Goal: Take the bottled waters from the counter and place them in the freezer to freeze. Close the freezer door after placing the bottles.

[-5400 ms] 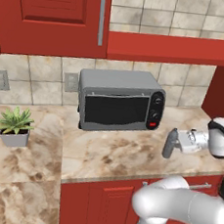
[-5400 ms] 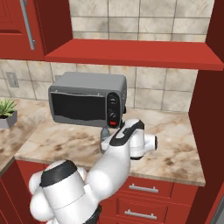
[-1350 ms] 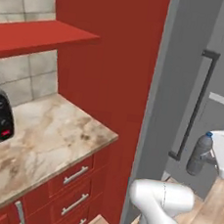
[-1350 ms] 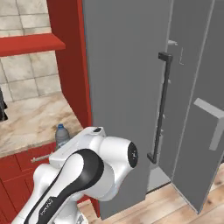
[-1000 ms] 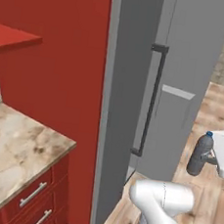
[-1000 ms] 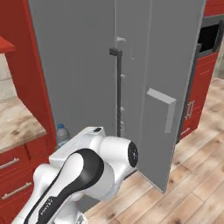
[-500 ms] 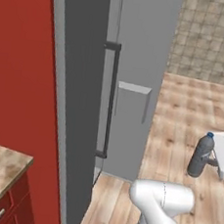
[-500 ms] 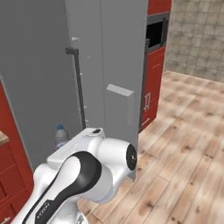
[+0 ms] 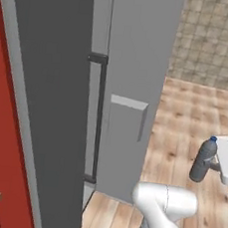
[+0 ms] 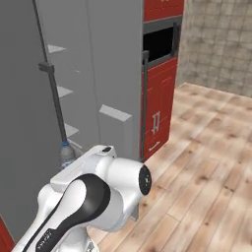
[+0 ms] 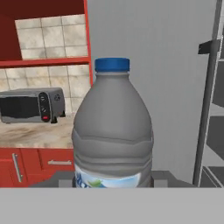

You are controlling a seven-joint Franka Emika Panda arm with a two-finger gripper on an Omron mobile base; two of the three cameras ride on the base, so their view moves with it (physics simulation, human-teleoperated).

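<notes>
A grey-blue water bottle [image 9: 203,159] with a blue cap is upright in my gripper [image 9: 213,167], which is shut on it at the right, above the wooden floor. In the hand view the bottle [image 11: 112,131] stands close up between the fingers. Its top [image 10: 67,153] peeks out behind my arm. The freezer door [image 9: 42,103] is open, the dark bar handle [image 9: 98,119] of the closed door beside it facing me. Pale inner shelves [image 10: 64,91] show beyond the handle [image 10: 54,98]. The marbled counter [image 11: 35,131] lies off to the left behind the bottle.
A grey microwave [image 11: 31,105] sits on the counter under a red shelf. A red tall cabinet with a built-in oven [image 10: 160,44] stands right of the fridge unit. A small bin [image 9: 129,105] juts from a grey panel. Wooden floor [image 9: 195,120] spreads to the right.
The whole scene has swung sideways: the base moved from the counter and microwave to face the grey fridge unit. The bottle has stayed in the gripper throughout.
</notes>
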